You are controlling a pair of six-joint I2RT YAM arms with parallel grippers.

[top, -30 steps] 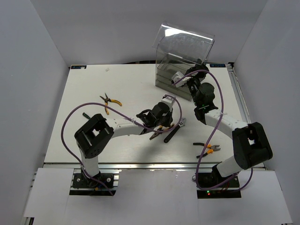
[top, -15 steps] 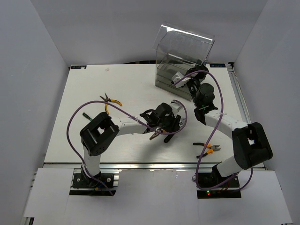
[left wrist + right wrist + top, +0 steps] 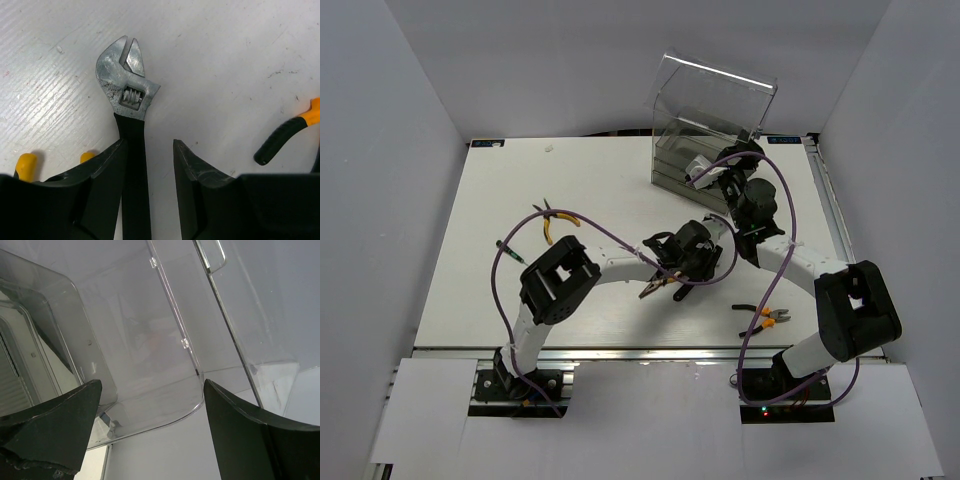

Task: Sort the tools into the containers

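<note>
While the left end effector (image 3: 149, 146) straddles the wrench (image 3: 127, 82) unclenched, the right end effector (image 3: 152, 385) gapes wide.

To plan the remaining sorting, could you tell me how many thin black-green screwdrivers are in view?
1: the thin black-green screwdriver lies on the left part of the white table. Others may be hidden from these views.

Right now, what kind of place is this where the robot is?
Probably a robot lab test bench: two robot arms bolted at the edge of a white table, plain white walls boxing it in, and a wrench and pliers laid out near a clear drawer cabinet.
</note>
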